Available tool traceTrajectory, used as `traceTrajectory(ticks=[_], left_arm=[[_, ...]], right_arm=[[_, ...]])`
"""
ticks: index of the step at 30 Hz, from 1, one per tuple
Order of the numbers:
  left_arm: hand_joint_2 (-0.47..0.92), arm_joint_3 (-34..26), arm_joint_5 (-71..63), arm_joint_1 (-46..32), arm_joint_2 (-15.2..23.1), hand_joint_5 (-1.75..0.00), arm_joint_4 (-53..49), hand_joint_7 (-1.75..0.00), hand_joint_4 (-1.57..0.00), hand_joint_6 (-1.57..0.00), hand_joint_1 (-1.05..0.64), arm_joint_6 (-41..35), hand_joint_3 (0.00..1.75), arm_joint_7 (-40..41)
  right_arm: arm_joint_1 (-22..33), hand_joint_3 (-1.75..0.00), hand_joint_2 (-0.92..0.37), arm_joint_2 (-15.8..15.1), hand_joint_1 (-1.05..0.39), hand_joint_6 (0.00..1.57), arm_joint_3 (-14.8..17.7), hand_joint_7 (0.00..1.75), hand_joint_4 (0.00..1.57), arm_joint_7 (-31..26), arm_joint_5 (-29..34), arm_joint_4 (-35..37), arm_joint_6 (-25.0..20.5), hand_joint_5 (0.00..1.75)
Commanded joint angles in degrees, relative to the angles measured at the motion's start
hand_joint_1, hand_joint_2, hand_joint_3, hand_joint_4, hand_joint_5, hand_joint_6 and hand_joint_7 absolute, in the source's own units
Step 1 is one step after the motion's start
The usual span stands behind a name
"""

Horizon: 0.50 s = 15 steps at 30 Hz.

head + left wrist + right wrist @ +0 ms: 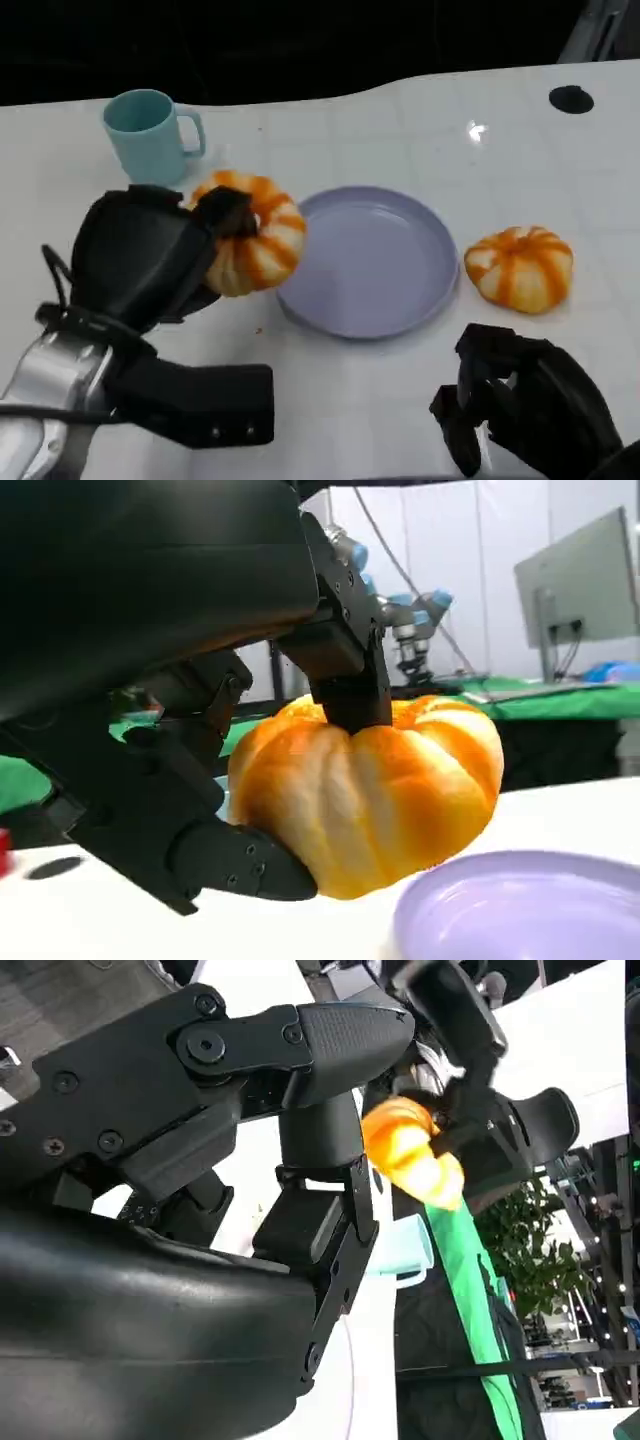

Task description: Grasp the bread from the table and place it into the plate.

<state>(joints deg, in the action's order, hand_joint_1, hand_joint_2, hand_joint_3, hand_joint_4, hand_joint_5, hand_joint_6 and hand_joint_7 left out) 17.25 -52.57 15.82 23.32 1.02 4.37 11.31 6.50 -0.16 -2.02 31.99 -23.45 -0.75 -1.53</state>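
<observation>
While the left robot hand [150, 255] grips one bread [250, 235], an orange-striped, pumpkin-shaped bun, the plate [375, 262] lies just to that hand's right, toward the middle of the tabletop [420, 130]. That sideways gap is what the coming move turns on: the bun sits at the plate's left rim, and a short carry to the right should bring it over the dish. Being round, the bun has no long axis to line up.

A second, similar bun [520, 265] rests on the tabletop just beside the plate's right edge, nearer the right robot hand [520, 400], which hangs low with fingers curled in on nothing. A teal mug [150, 135] stands behind the left hand.

From the head view, lift is hard to judge. The left wrist view settles it: the bun [370, 790] is clear of the white surface, fingers [345, 670] pressing its top and another under it, with the plate's rim [520, 900] just below and beside it.
</observation>
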Motion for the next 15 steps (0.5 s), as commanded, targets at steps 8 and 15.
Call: traceTrajectory(ticks=[8,15], left_arm=[[0.34,4.7,4.2,11.4,-6.6,-1.75,-14.3,-1.73,-0.97,-0.71,-0.26,4.9,1.22,-0.8],[0.40,7.2,5.5,17.4,-10.8,-1.75,-25.6,-1.54,-0.96,-0.82,-0.24,7.4,1.08,0.8]], right_arm=[[0.0,-0.42,-0.75,-0.3,-0.96,1.03,0.8,1.51,1.18,0.6,-0.7,0.4,1.0,1.68],[-0.1,-0.42,-0.76,-0.2,-0.97,1.03,0.6,1.52,1.19,0.6,-0.4,0.4,1.3,1.69]])
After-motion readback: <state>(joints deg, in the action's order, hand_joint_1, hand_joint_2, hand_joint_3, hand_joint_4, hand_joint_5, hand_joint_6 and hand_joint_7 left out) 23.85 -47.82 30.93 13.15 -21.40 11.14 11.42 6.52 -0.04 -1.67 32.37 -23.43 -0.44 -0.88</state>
